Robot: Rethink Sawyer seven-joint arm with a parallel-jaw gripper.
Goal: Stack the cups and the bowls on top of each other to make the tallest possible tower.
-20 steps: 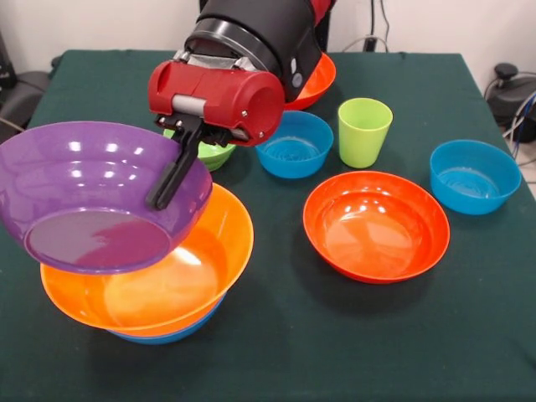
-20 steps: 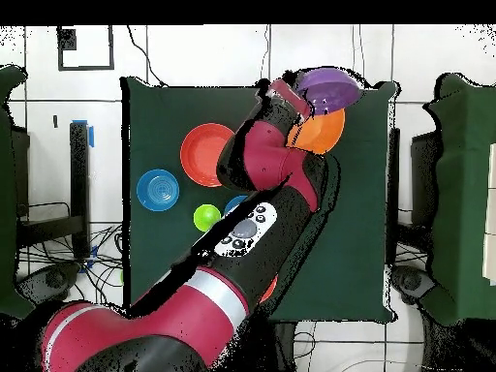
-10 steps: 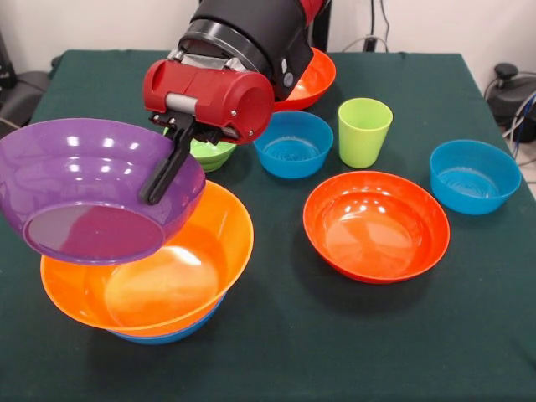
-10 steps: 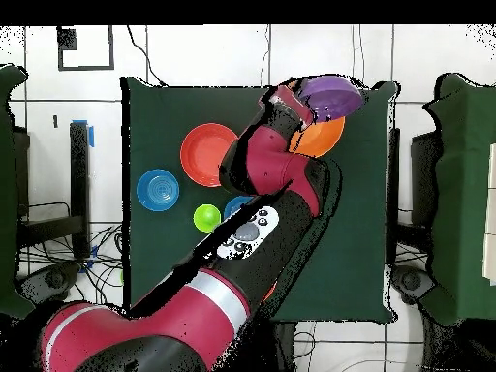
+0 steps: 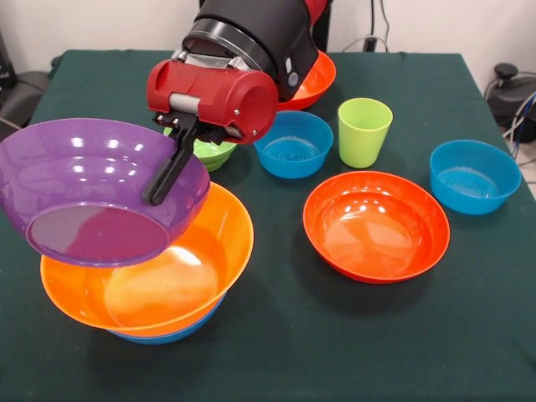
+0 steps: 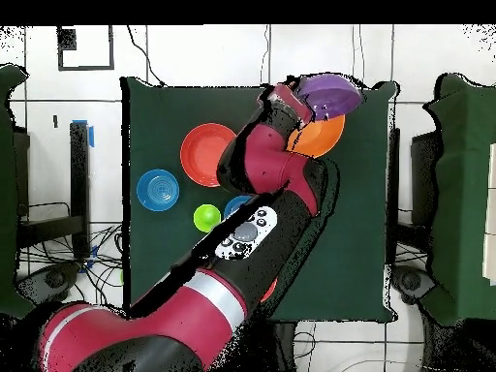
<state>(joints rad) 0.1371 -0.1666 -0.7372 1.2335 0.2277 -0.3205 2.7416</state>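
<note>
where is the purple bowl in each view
Front view: the purple bowl is at the left, tilted, held by the gripper above the big orange bowl.
Overhead view: purple bowl at top right.
Shared landmark: the big orange bowl just under it in both.

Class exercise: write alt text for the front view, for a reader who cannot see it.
A red and black robot arm's gripper holds a tilted purple bowl by its rim over a big orange bowl that is nested in a blue one. Elsewhere on the green table are a red-orange bowl, two blue bowls and a lime-green cup.
</note>
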